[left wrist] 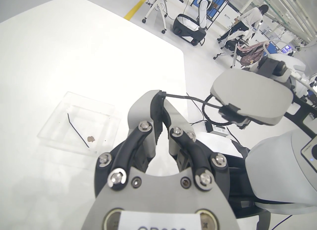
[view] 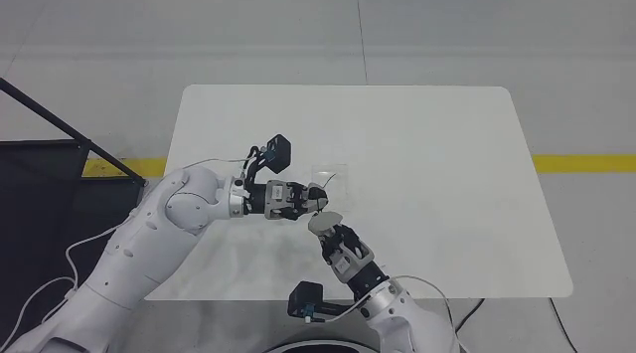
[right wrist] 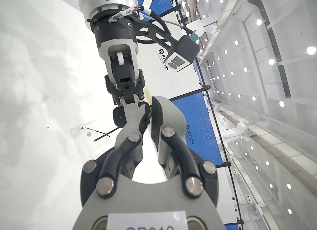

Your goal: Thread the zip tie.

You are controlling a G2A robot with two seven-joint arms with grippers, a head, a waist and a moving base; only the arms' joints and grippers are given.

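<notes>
The threading itself looks to be the step in hand. The zip tie (left wrist: 183,97) hangs in the air between the two grippers, above the worktop (left wrist: 74,43) and well clear of it. It runs as a short black span from one gripper to the other, with a slack loop drooping below.

The left gripper (left wrist: 160,97) has its fingers pressed together on one end of the strap. The right gripper (right wrist: 148,117) meets it nearly tip to tip, its fingers closing on the other end. Which end is the head and which the tail is too small to tell, so the tail may or may not have entered the slot.

Next, I judge, the tail must be lined up square with the head's slot and fed through. That needs a small, steady push from one arm while the other keeps its end from twisting.

The left arm comes in level from the side and the right arm rises from the near edge. Just beyond them a clear tray (left wrist: 62,145) rests on the worktop, with a spare tie (left wrist: 75,128) lying inside.
</notes>
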